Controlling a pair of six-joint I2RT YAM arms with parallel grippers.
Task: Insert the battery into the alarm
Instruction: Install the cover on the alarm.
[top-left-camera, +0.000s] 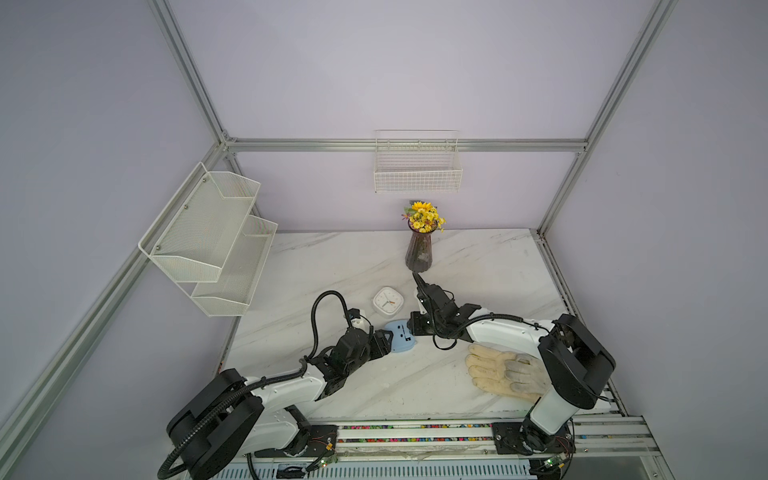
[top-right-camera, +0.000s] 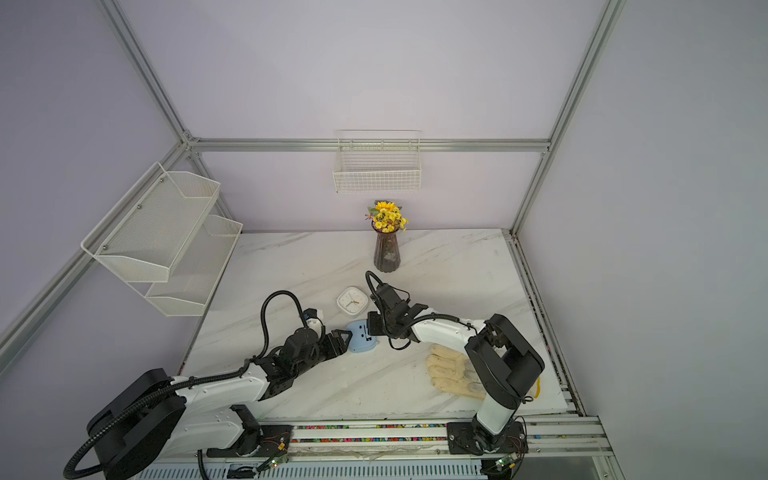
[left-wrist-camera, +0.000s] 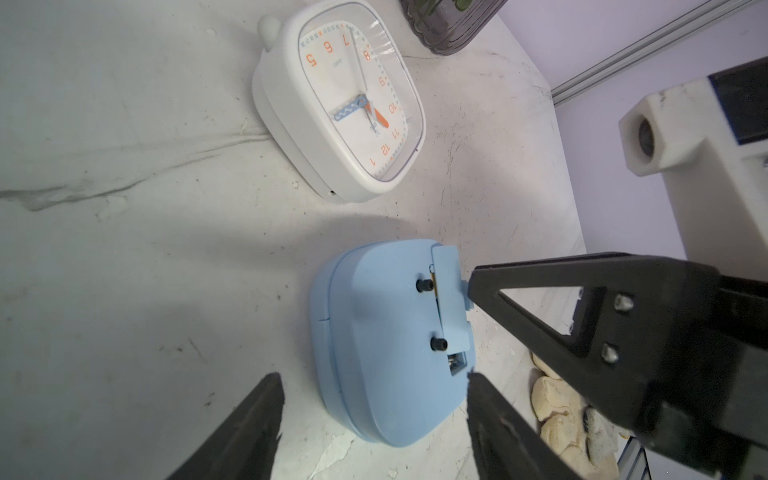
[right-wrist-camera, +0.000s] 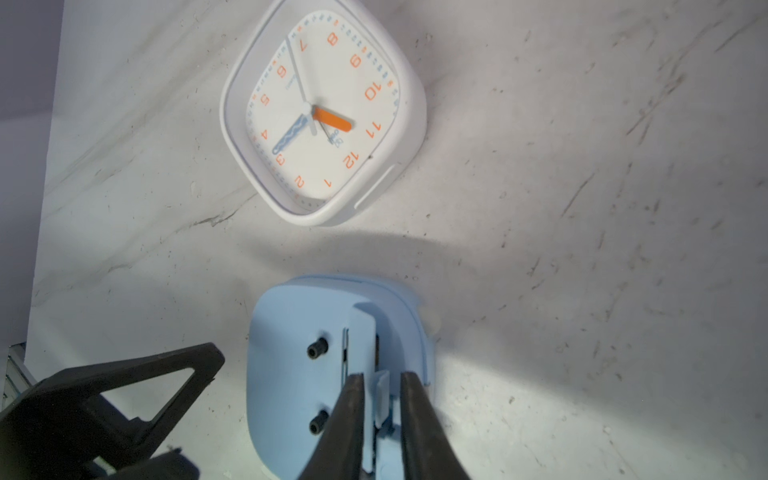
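A light blue alarm (top-left-camera: 400, 337) (top-right-camera: 362, 336) lies face down on the marble table, its back with two black knobs turned up (left-wrist-camera: 386, 332) (right-wrist-camera: 291, 374). Its battery cover (left-wrist-camera: 451, 299) (right-wrist-camera: 361, 345) stands raised off the back. My right gripper (right-wrist-camera: 382, 378) (top-left-camera: 411, 328) is shut on that cover, one finger on each side of its tab. My left gripper (left-wrist-camera: 374, 399) (top-left-camera: 388, 340) is open, and its fingers straddle the alarm's near end. The battery is out of view.
A white clock (top-left-camera: 387, 301) (left-wrist-camera: 345, 104) lies face up just behind the alarm. Further back stands a dark vase (top-left-camera: 419, 249) of yellow flowers. A cream glove (top-left-camera: 503, 370) lies under my right arm. Mesh shelves (top-left-camera: 212, 241) and a wire basket (top-left-camera: 417, 166) hang on the walls.
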